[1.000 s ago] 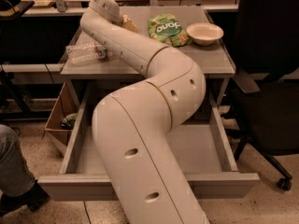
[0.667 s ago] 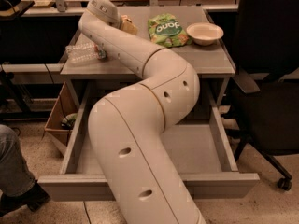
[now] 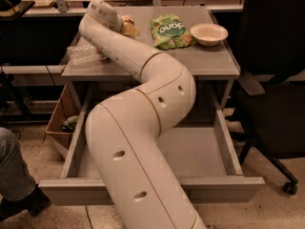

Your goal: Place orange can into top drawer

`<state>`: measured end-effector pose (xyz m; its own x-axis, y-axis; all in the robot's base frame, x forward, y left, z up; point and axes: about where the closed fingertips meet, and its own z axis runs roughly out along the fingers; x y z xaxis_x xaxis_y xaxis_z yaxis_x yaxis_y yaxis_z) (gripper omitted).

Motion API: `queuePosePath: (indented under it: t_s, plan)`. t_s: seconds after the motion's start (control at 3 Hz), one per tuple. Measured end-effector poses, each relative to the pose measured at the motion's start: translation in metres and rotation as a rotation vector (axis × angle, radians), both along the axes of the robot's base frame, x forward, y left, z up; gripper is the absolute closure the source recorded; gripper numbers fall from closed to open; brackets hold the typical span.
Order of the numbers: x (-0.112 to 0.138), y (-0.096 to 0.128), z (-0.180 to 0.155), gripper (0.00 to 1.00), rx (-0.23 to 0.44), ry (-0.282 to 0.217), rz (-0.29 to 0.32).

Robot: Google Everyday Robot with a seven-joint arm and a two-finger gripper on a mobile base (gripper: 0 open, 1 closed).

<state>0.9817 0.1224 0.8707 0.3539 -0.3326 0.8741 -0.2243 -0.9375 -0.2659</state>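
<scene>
Pincer (image 3: pixel 127 26) near the table's (image 3: pixel 209 61) rear edge, grip cannot tell; top drawer (image 3: pixel 200 151) open below.

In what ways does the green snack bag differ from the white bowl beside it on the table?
The green snack bag lies flat with white lettering; the round white bowl stands upright and plain. The bag looks wrinkled; the bowl is smooth and open on top. Both rest on the grey table, right of the gripper, which is over its far left part.
</scene>
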Motion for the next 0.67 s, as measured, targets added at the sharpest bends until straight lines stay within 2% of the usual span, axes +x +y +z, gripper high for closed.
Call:
queuePosePath:
  t_s: [0.33,0.67]
  plan:
    - [0.0038,-0.0002,-0.0031,0.19,-0.019,0.002,0.001]
    - [0.0065,-0.0004,-0.0026,0.42,-0.023,-0.001,-0.001]
